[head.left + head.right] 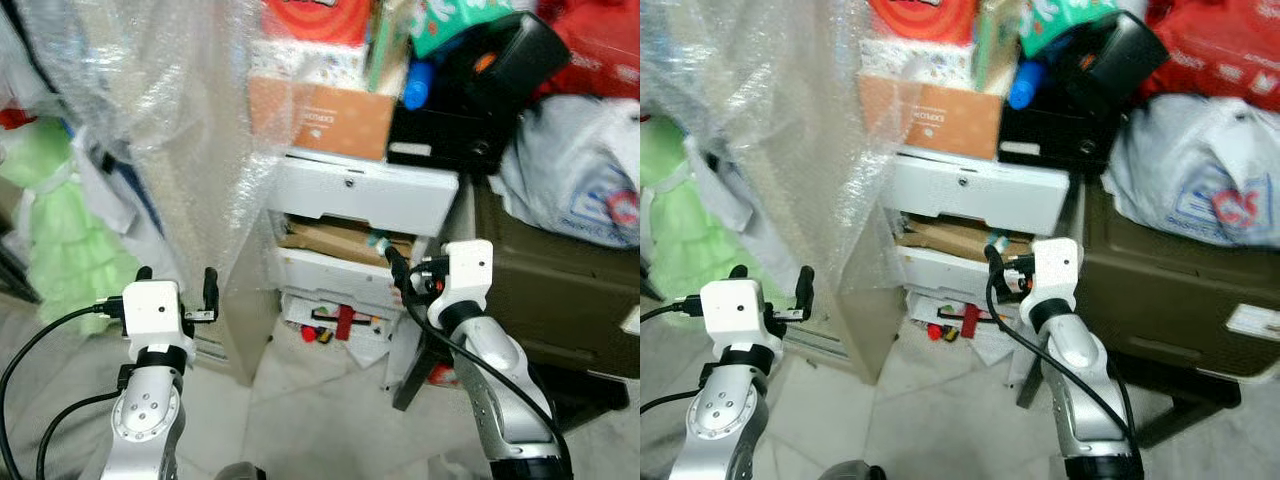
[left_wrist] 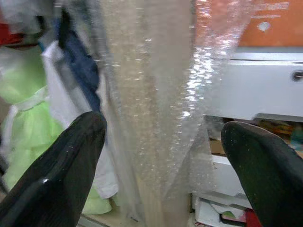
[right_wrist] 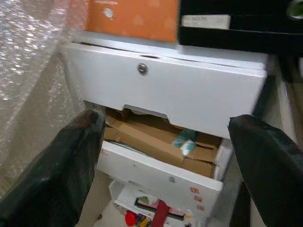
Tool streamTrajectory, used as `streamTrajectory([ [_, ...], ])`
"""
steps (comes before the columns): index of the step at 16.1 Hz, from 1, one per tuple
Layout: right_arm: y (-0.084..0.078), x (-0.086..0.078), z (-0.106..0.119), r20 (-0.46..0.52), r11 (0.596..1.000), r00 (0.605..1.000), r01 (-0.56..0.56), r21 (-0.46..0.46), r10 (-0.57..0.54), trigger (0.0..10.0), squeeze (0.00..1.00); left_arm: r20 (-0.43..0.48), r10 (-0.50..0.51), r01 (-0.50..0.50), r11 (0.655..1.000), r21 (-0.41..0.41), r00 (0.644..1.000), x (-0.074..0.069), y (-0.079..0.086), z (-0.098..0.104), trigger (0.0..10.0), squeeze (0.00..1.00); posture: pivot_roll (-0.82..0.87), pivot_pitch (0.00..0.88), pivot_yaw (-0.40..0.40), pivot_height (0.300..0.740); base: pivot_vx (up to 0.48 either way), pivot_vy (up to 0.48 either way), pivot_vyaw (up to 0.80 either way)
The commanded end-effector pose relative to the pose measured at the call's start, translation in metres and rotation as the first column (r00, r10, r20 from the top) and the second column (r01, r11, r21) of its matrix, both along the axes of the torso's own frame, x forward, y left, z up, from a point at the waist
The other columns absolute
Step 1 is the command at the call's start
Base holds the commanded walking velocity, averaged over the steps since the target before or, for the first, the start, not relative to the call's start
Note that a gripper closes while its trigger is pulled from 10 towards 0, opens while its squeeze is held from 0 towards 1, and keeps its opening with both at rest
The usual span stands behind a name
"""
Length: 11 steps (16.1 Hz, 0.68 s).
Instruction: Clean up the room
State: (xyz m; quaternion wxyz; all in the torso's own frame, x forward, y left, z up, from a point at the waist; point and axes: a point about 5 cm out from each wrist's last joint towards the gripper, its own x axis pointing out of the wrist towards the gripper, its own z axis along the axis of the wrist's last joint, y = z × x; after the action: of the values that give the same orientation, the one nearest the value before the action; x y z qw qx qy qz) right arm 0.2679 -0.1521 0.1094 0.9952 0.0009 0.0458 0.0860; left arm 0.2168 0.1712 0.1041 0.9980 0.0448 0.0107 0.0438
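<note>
Both end effectors, left [image 1: 177, 283] & right [image 3: 165, 156], open before cluttered white drawers [image 1: 362, 190], tiled floor [image 1: 320, 410].

You are in a messy home storeroom, with full drawers [image 1: 360, 215], piled boxes [image 1: 320, 115], bags [image 1: 575, 170] and bubble wrap [image 1: 160, 110].

Bubble wrap [image 1: 170, 120] veils the cabinet side behind it.

Right pincer [image 1: 992, 252] at open white drawer [image 1: 958, 268]; left pincer [image 1: 772, 284] open beside bubble wrap [image 1: 770, 110].
</note>
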Motion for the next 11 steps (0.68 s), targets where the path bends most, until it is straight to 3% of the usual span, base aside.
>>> streamTrajectory([
  [1,-0.0011,0.0014,-0.0014,-0.014,1.0,1.0,0.013,0.006,-0.013,10.0,0.0,0.005,-0.02,0.02,1.0,0.0,1.0,0.0017,-0.0023,0.0019,10.0,0.0,-0.09,0.0,0.002,0.74,0.0,0.0,-0.8],
  [9,-0.0007,0.0018,-0.0022,-0.02,1.0,1.0,0.013,0.013,-0.013,10.0,0.0,0.006,-0.047,0.047,0.999,-0.005,0.999,0.0019,-0.0047,0.0022,10.0,0.0,-0.09,0.0,0.003,0.74,0.317,0.0,-0.8],
  [11,-0.0004,0.0021,-0.0019,-0.015,1.0,1.0,0.013,0.018,-0.013,10.0,0.0,-0.006,-0.052,0.052,0.999,-0.012,0.999,0.0022,-0.0057,0.0007,10.0,0.0,-0.09,0.0,0.005,0.74,0.137,0.0,-0.22],
])
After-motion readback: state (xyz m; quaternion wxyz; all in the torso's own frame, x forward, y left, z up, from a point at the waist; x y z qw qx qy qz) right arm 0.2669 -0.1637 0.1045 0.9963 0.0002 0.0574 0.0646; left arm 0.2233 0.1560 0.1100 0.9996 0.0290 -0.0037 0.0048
